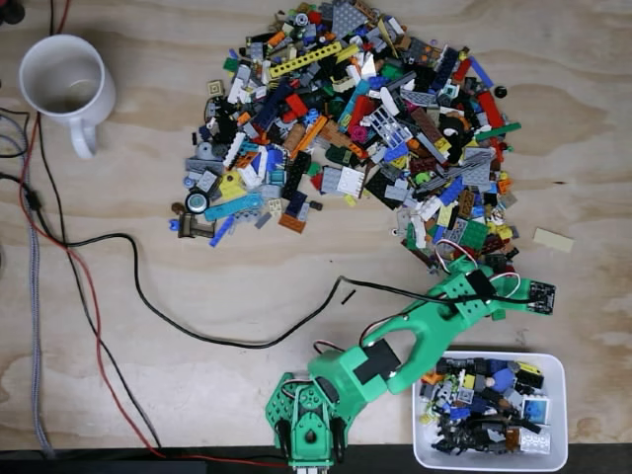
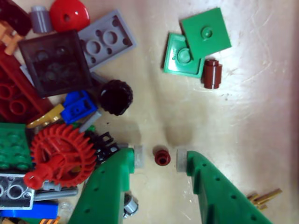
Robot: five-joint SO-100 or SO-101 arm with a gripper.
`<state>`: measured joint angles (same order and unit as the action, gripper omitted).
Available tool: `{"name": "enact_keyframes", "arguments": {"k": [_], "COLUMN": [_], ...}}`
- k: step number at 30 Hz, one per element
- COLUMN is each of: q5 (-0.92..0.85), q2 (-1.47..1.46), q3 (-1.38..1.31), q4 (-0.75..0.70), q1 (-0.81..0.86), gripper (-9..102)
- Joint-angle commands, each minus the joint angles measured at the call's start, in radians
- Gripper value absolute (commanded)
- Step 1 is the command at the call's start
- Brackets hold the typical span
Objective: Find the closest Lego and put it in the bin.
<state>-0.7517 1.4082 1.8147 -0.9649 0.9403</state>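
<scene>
A small dark-red round Lego stud [image 2: 162,157] lies on the wood between my green fingers in the wrist view. My gripper [image 2: 160,157] is open around it, and a small gap shows between the stud and each pale pad [image 2: 138,156]. In the fixed view the gripper [image 1: 491,283] sits at the lower right edge of the big Lego pile [image 1: 346,128], its fingertips hidden under the wrist. The bin [image 1: 558,360], a shallow white tub holding several pieces, stands just below the arm at the bottom right.
Left of the fingers lie a red gear [image 2: 63,154], a black tyre [image 2: 115,97] and a blue piece [image 2: 79,106]. Two green plates [image 2: 198,44] and a brown cylinder [image 2: 212,73] lie ahead. A white mug [image 1: 64,84] stands top left; cables [image 1: 148,296] cross the table.
</scene>
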Motion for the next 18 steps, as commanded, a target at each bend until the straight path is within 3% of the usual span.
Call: {"name": "enact_keyframes", "arguments": {"k": [1, 18], "q5": [0.006, -0.031], "q2": [0.006, 0.002], "q3": [-0.006, 0.026], "q4": [0.008, 0.028], "q1": [-0.023, 0.011], "gripper": [11, 11]}}
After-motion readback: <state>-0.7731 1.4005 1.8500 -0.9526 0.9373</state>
